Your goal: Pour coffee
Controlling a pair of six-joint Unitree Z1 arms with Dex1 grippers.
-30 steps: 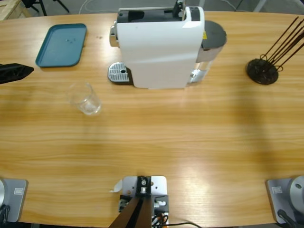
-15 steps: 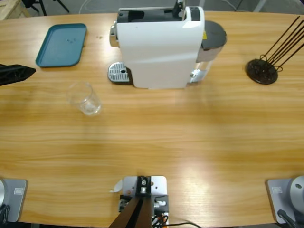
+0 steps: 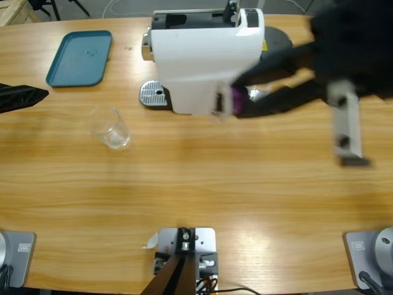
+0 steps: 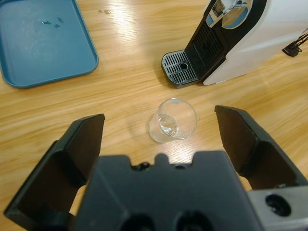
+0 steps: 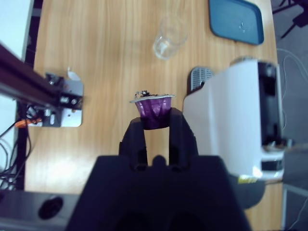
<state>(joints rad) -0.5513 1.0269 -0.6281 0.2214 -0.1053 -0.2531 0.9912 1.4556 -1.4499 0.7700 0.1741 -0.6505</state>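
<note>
Clear glass (image 3: pixel 110 128) upright, purple foil-lidded capsule (image 5: pixel 153 109) pinched in right claw (image 5: pixel 155 123)

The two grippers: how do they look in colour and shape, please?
Both are black. The left gripper has two broad, wedge-shaped matte jaws on a blocky body with round holes and a silver-grey part at one corner. The right gripper has narrower jaws with rounded tips on a wide black body.
</note>
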